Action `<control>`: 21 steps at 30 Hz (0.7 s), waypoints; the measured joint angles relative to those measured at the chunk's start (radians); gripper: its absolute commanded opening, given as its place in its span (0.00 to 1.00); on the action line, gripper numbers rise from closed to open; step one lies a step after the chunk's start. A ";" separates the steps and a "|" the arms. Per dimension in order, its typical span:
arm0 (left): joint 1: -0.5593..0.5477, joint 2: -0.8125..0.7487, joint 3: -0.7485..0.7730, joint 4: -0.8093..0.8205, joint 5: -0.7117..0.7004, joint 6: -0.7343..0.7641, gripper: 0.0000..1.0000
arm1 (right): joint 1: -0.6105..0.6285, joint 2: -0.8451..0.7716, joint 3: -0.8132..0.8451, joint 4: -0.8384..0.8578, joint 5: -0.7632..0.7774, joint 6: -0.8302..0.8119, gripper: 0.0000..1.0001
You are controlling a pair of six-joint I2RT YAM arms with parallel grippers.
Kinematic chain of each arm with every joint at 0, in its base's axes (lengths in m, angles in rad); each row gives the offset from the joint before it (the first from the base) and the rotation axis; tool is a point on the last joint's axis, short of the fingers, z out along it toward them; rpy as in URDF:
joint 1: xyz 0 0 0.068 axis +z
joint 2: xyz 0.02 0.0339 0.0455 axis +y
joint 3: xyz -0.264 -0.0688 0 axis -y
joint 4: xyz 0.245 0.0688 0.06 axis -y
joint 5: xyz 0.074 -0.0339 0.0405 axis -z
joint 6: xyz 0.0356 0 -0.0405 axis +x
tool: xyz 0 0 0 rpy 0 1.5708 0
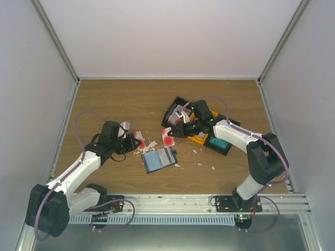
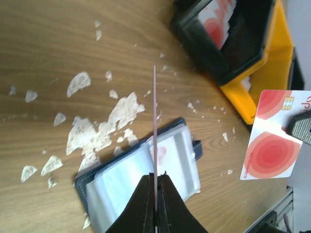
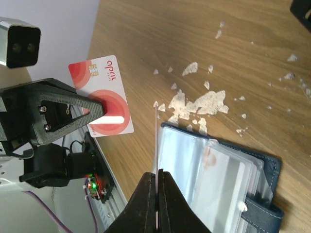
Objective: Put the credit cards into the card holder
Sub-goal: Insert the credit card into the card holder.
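Left claw (image 2: pixel 155 178): clamped on the first credit card (image 3: pixel 103 99), pinching it near one edge. The card is held clear of the table (image 1: pixel 120 99).
Right claw (image 3: pixel 156 175): closed on the second credit card (image 2: pixel 272 141) in the same way. From its own wrist camera, that card shows only as a thin edge-on line.
Card holder (image 1: pixel 159 159): lies open and flat on the table, sleeves upward, between the two claws and nearer the arm bases. A faint red print shows through one clear sleeve; I cannot tell whether that is a card already inside.
Around it: bare white patches (image 2: pixel 97 133), where the table's surface has chipped off, show just beyond the holder. The black and orange tray boxes (image 2: pixel 243 53) stand by the right arm, with a third card (image 2: pixel 217 20) showing in one.
Step in hand: probably presenting a card to a sleeve. Neither card has entered yet.
Doing it well: send one arm in at a time, because the claws stand close together. Turn the card so its leading edge runs parallel to the sleeve mouth. Bring it in at a shallow angle and slide rather than push down.
Watch for: nothing pins the holder down, so it will likely skate or fold under a push. The floppy sleeves may buckle, and a thin card pinched at its edge can swivel in the grip.
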State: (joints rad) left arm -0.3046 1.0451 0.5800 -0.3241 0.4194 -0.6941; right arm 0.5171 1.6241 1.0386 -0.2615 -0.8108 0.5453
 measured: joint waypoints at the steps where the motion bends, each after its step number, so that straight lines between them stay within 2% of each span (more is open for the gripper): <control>1: 0.000 0.000 -0.010 -0.007 0.002 0.000 0.00 | 0.000 0.004 -0.008 -0.003 0.002 -0.002 0.00; 10: 0.000 -0.023 -0.108 -0.055 0.022 -0.011 0.00 | 0.063 0.060 -0.047 0.018 -0.001 -0.014 0.00; 21: -0.041 -0.098 -0.219 -0.003 0.127 -0.060 0.00 | 0.119 0.174 -0.063 0.111 -0.019 0.003 0.01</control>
State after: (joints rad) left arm -0.3458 0.9466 0.3611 -0.3267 0.5468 -0.7536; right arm 0.6357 1.7985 0.9752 -0.1509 -0.8303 0.5480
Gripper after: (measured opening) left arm 0.009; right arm 0.021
